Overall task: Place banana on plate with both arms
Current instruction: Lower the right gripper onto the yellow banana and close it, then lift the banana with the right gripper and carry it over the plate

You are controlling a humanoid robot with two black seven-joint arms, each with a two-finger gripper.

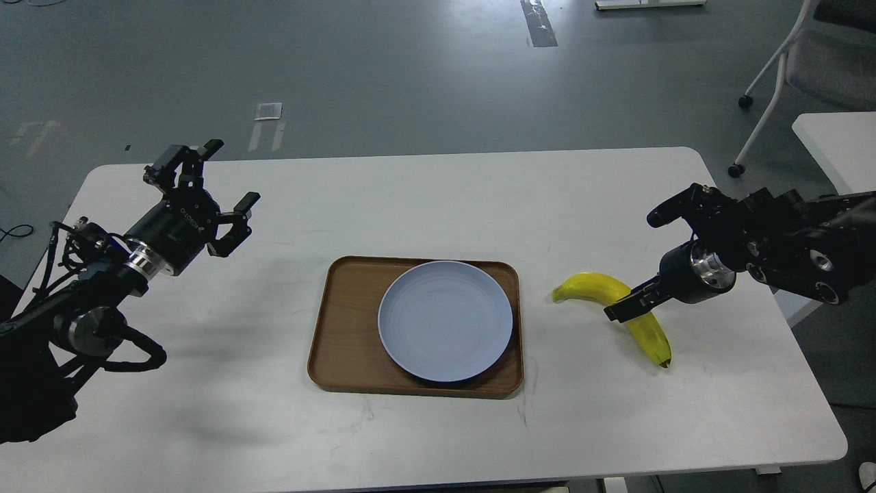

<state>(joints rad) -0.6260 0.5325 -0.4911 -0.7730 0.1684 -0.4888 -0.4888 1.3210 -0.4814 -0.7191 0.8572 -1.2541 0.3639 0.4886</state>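
On the white table [424,198] a brown wooden tray [342,329] is set, the plate [445,320] resting inside it. Right of the tray, the banana [650,332] is overlapped by the spread right gripper [636,260]. Left of the tray, the left gripper [219,192] is held open, empty.

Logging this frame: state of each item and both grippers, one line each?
banana: lying flat on the table, right of the tray, not on the plate
plate: empty, sitting in the tray
tray: flat on the table, holds only the plate
left gripper: open, empty, raised over the table's left side
right gripper: open, one finger across the banana's middle
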